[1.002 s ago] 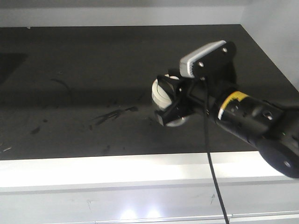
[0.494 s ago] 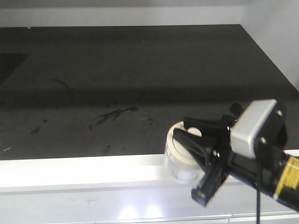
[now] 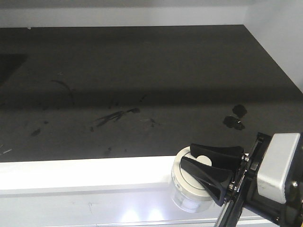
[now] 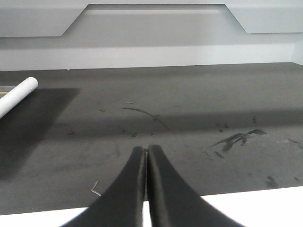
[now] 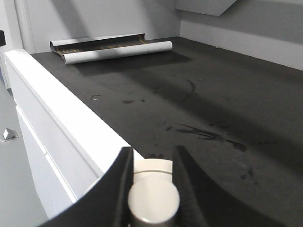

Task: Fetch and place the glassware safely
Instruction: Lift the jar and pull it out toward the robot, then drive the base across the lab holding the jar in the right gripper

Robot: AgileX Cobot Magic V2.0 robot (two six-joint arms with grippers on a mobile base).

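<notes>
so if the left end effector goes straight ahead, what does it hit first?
Nothing nearby: left end effector faces dark counter; probably the white back wall first. The roll sits off-line.

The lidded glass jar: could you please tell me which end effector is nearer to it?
Right. The right end effector grips the glass jar at its lid. The left end effector is shut above the dark counter, no jar in its view.
</notes>
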